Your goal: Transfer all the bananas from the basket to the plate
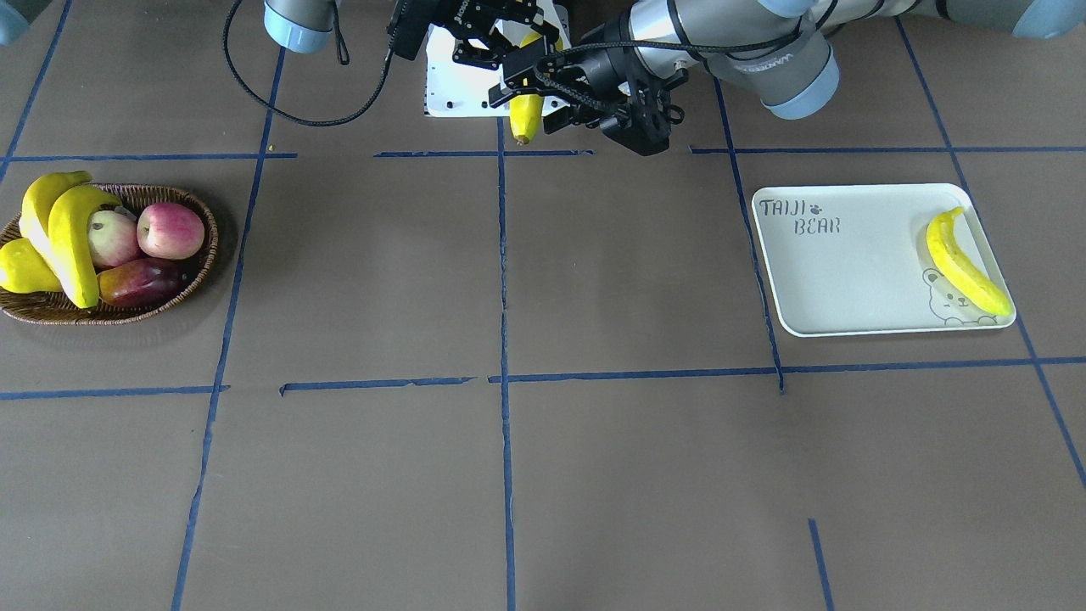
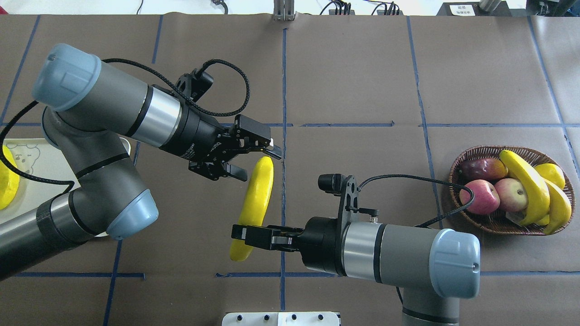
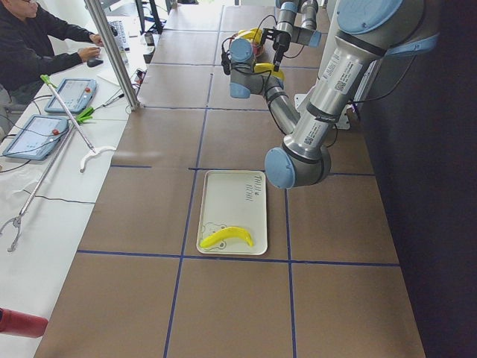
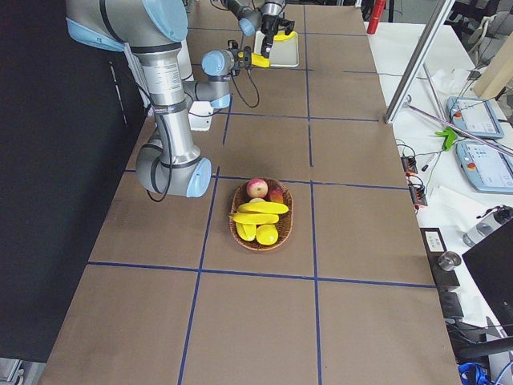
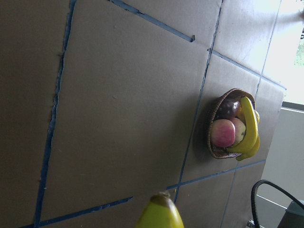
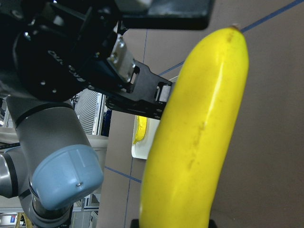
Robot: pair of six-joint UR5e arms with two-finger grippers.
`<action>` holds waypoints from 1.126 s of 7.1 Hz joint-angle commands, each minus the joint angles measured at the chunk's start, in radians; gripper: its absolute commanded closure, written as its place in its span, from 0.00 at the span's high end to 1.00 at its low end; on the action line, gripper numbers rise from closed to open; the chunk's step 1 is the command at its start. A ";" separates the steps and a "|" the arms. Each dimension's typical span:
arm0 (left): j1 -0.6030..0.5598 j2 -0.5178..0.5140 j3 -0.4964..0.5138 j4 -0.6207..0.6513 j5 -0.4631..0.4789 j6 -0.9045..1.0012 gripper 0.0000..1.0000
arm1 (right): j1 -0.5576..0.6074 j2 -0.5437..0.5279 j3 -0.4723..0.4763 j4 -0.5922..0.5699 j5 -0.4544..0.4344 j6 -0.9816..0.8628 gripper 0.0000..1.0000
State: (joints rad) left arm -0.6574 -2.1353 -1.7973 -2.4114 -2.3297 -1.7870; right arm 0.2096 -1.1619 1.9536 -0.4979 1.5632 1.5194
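Note:
My right gripper (image 2: 242, 237) is shut on the near end of a yellow banana (image 2: 256, 199) and holds it above the table's middle. My left gripper (image 2: 257, 164) is open, one finger on each side of the banana's far end; I cannot tell if they touch it. The banana's tip shows in the left wrist view (image 5: 159, 213) and fills the right wrist view (image 6: 194, 137). Two bananas (image 1: 72, 242) (image 1: 38, 204) lie in the wicker basket (image 1: 208, 246). One banana (image 1: 963, 263) lies on the cream plate (image 1: 848, 271).
The basket also holds two apples (image 1: 170, 229), a dark red fruit (image 1: 140, 280) and a plump yellow pear-shaped fruit (image 1: 21, 271). A white base plate (image 1: 458, 85) lies at the robot's edge of the table. An operator (image 3: 37, 45) sits beyond the far side.

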 commanded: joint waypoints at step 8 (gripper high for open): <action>0.016 0.023 -0.044 0.006 0.003 -0.093 0.14 | 0.001 0.001 0.005 0.004 -0.002 0.004 0.03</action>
State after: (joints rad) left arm -0.6467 -2.1158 -1.8409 -2.4069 -2.3294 -1.8206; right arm 0.2102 -1.1613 1.9589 -0.4939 1.5616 1.5232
